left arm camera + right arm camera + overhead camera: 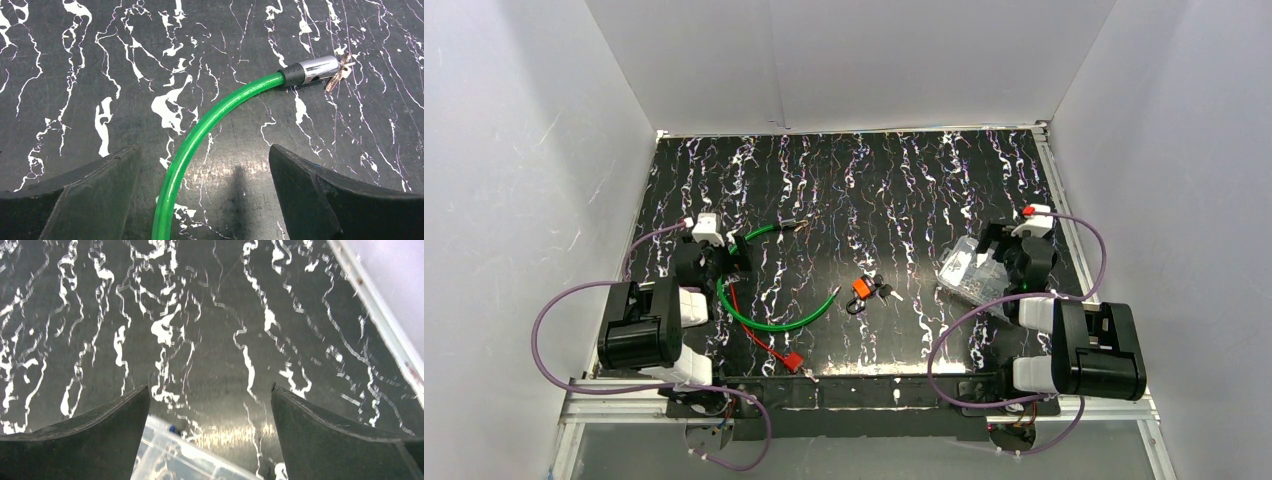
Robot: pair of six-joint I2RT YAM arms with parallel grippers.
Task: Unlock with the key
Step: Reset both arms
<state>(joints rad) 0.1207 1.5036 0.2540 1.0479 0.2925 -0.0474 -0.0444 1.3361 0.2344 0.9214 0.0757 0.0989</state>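
A small orange padlock (861, 288) lies mid-table with a bunch of dark-headed keys (885, 293) beside it. A green cable lock (776, 322) curves across the left half. In the left wrist view the green cable (200, 132) ends in a chrome barrel (320, 67) with small keys (342, 70) at its tip. My left gripper (727, 257) (204, 150) hangs open over the cable, which runs between its fingers untouched. My right gripper (992, 250) (209, 387) is open over bare table, holding nothing, far right of the padlock.
A clear plastic box (969, 272) (190, 460) of small parts lies under the right gripper's left finger. A red cable lock with a red lock body lies near the front edge. White walls enclose the black marbled table (904, 190); its metal rim (380, 325) runs at right.
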